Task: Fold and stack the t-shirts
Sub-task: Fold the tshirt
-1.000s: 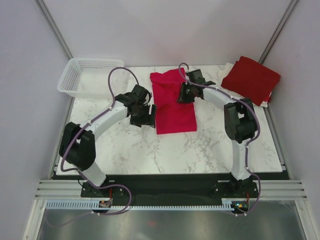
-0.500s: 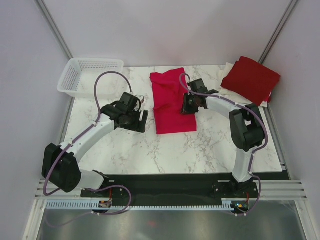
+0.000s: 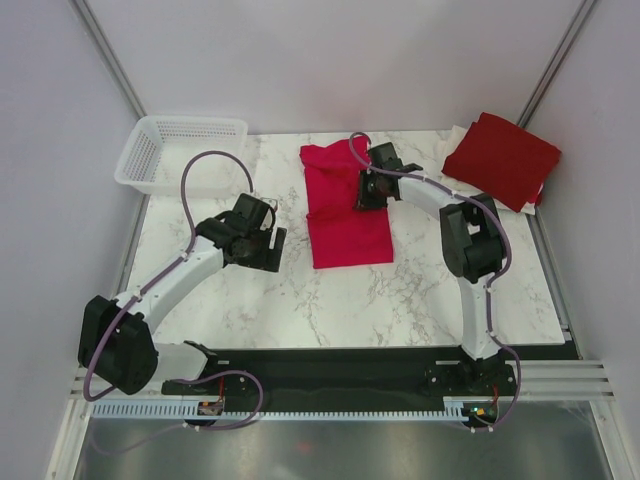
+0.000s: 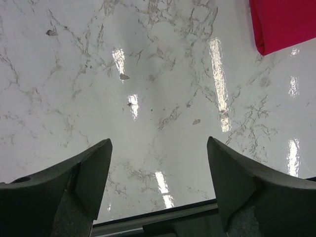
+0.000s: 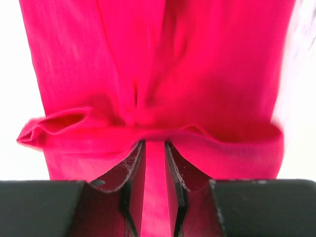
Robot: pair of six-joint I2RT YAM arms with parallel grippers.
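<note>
The bright crimson t-shirt [image 3: 340, 215] lies mid-table, folded into a long strip running from far to near. My right gripper [image 3: 366, 192] is at the middle of its width, shut on a pinched fold of the crimson cloth [image 5: 158, 64], which bunches up round the fingertips [image 5: 133, 163]. My left gripper [image 3: 264, 248] is open and empty over bare marble, left of the shirt. In the left wrist view only a corner of the shirt [image 4: 284, 22] shows at the top right. A darker red shirt [image 3: 503, 158] lies folded on white cloth [image 3: 532, 204] at the far right.
A white mesh basket [image 3: 180, 150] stands at the far left corner. The marble table's near edge [image 4: 158, 217] shows just below my left fingers. Grey walls close in the back and sides.
My left arm has drawn back from the shirt's left edge toward the near left. My right gripper has come down slightly on the shirt and still pinches it.
</note>
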